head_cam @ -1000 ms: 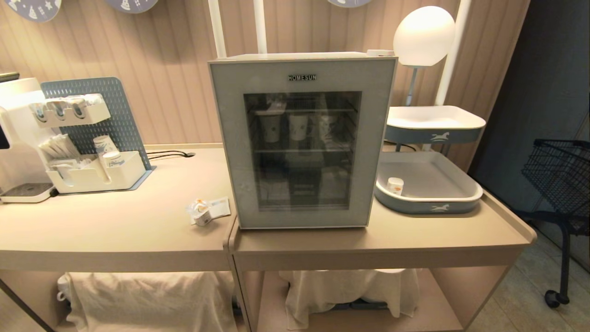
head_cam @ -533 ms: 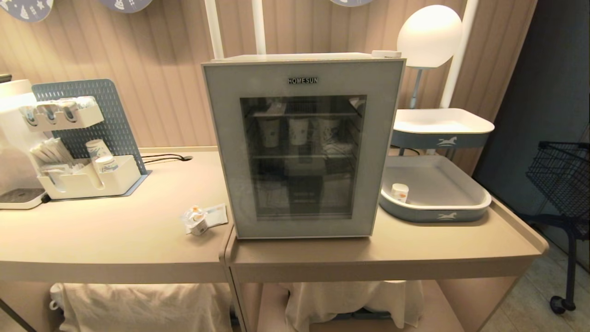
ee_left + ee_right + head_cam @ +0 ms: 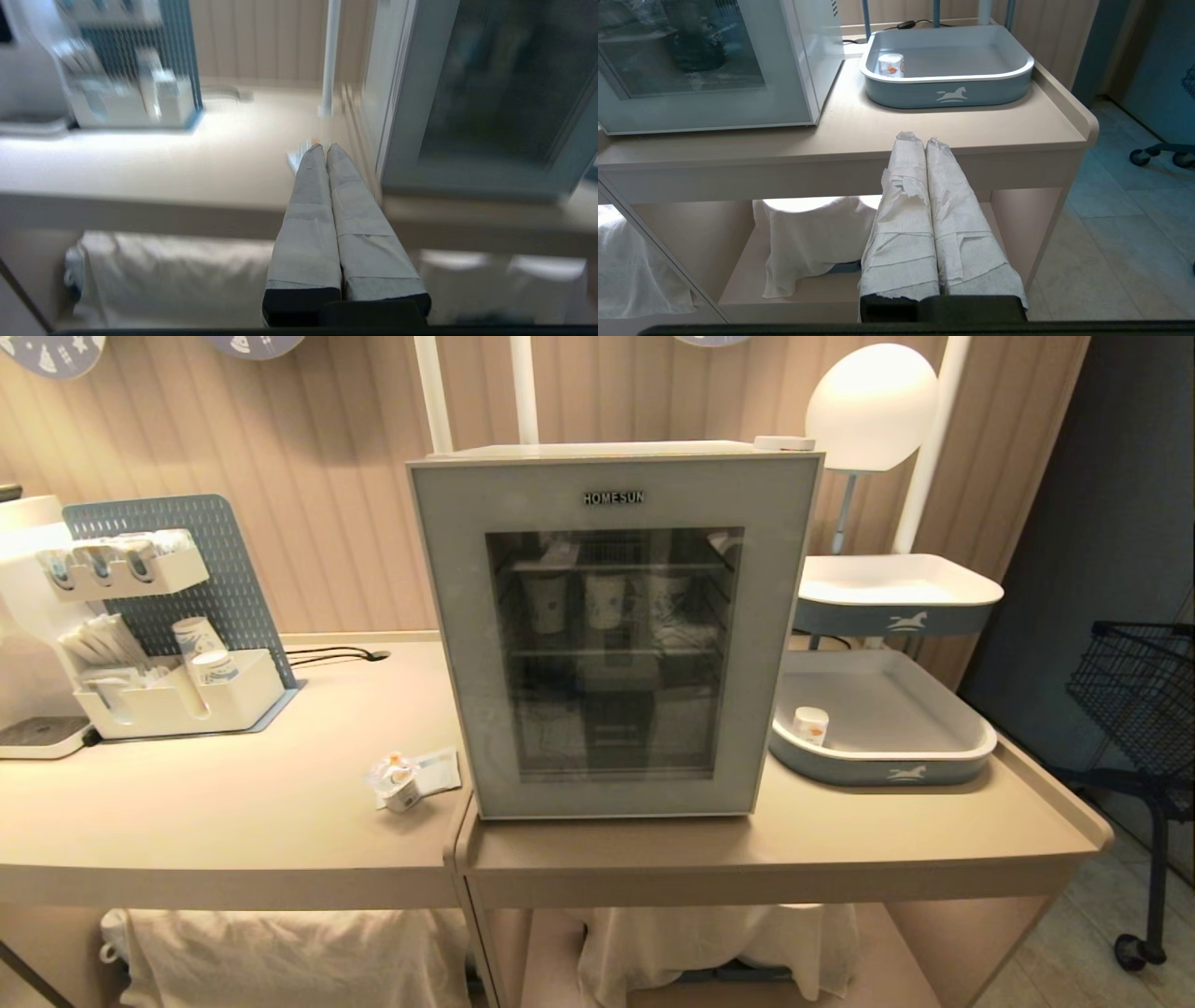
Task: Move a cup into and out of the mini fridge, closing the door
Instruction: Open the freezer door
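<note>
Cup (image 3: pixel 403 792), a tiny white plastic pot with an orange-marked foil top, is lying on the beige counter (image 3: pixel 233 803) just left of the boxy mini fridge (image 3: pixel 611 635), whose glass door (image 3: pixel 613 649) is sitting closed. Only the wrist views are showing the tape-wrapped left gripper (image 3: pixel 325 148) and right gripper (image 3: pixel 920 139), both pressed together, empty. The head view is framing the scene as half a second earlier.
</note>
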Available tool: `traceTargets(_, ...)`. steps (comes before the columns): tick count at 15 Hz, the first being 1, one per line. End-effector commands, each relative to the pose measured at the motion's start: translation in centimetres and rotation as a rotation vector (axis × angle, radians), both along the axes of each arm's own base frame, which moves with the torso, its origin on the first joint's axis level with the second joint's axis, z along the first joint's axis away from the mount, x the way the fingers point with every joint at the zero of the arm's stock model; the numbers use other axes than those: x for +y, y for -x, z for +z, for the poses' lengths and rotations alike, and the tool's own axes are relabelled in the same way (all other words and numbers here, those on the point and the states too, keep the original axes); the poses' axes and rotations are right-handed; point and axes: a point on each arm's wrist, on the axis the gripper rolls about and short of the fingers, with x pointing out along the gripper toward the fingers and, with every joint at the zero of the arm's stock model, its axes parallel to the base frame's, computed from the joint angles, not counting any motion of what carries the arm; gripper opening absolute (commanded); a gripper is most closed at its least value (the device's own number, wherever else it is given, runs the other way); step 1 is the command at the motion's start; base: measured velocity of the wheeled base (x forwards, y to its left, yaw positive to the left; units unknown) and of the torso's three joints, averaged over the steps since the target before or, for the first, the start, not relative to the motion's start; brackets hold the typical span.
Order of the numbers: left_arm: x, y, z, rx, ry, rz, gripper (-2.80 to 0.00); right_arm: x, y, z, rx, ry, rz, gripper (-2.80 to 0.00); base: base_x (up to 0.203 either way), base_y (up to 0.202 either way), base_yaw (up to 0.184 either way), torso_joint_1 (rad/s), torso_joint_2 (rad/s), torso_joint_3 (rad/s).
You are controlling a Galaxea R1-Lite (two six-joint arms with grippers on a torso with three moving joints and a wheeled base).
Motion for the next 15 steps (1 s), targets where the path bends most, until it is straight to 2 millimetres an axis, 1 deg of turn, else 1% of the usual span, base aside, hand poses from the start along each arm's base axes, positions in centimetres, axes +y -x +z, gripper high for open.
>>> traceTargets(1,0.1,1.7,8.0,-0.038,0.054,0.014,-2.8,0.0,0.0,0.0,0.002,0.0,0.0,-2.8,0.0,0.0,0.0,0.0,0.0,0.0)
traceTargets(2,0.2,0.8,11.0,0.011,0.094,0.01,-2.8,0.0,0.0,0.0,0.002,0.0,0.0,-2.8,0.0,0.0,0.0,0.0,0.0,0.0)
traceTargets(3,0.3,-1.4,13.2,0.085,0.123,-0.004,-2.8,0.0,0.0,0.0,0.001,0.0,0.0,-2.8,0.0,0.0,0.0,0.0,0.0,0.0)
traceTargets(4,0.2,-4.5,14.6,0.177,0.143,-0.016,-2.8,0.0,0.0,0.0,0.002,0.0,0.0,-2.8,0.0,0.0,0.0,0.0,0.0,0.0)
traceTargets(6,-0.5,-12.7,15.3,0.35,0.16,-0.027,-2.8,0.0,0.0,0.0,0.002,0.0,0.0,-2.8,0.0,0.0,0.0,0.0,0.0,0.0)
traceTargets(7,-0.9,-17.4,15.2,0.418,0.169,-0.035,-2.8,0.0,0.0,0.0,0.002,0.0,0.0,-2.8,0.0,0.0,0.0,0.0,0.0,0.0)
traceTargets(8,-0.9,-21.6,14.8,0.475,0.183,-0.056,-2.8,0.0,0.0,0.0,0.002,0.0,0.0,-2.8,0.0,0.0,0.0,0.0,0.0,0.0)
traceTargets(9,-0.7,-25.2,14.3,0.519,0.204,-0.099,-2.8,0.0,0.0,0.0,0.001,0.0,0.0,-2.8,0.0,0.0,0.0,0.0,0.0,0.0)
traceTargets(10,0.0,-28.7,13.5,0.558,0.234,-0.195,-2.8,0.0,0.0,0.0,0.002,0.0,0.001,-2.8,0.0,0.0,0.0,0.0,0.0,0.0)
traceTargets(11,1.0,-31.2,12.8,0.583,0.267,-0.367,-2.8,0.0,0.0,0.0,0.001,0.0,0.002,-2.8,0.0,0.0,0.0,0.0,0.0,0.0)
traceTargets(12,2.0,-32.8,12.2,0.588,0.296,-0.554,-2.8,0.0,0.0,0.0,0.002,0.0,0.002,-2.8,0.0,0.0,0.0,0.0,0.0,0.0)
traceTargets(13,3.5,-34.9,10.8,0.6,0.324,-0.701,-2.8,0.0,0.0,0.0,0.002,0.0,0.001,-2.8,0.0,0.0,0.0,0.0,0.0,0.0)
traceTargets(15,6.2,-38.4,7.8,0.604,0.329,-0.814,-2.8,0.0,0.0,0.0,0.002,0.0,0.001,-2.8,0.0,0.0,0.0,0.0,0.0,0.0)
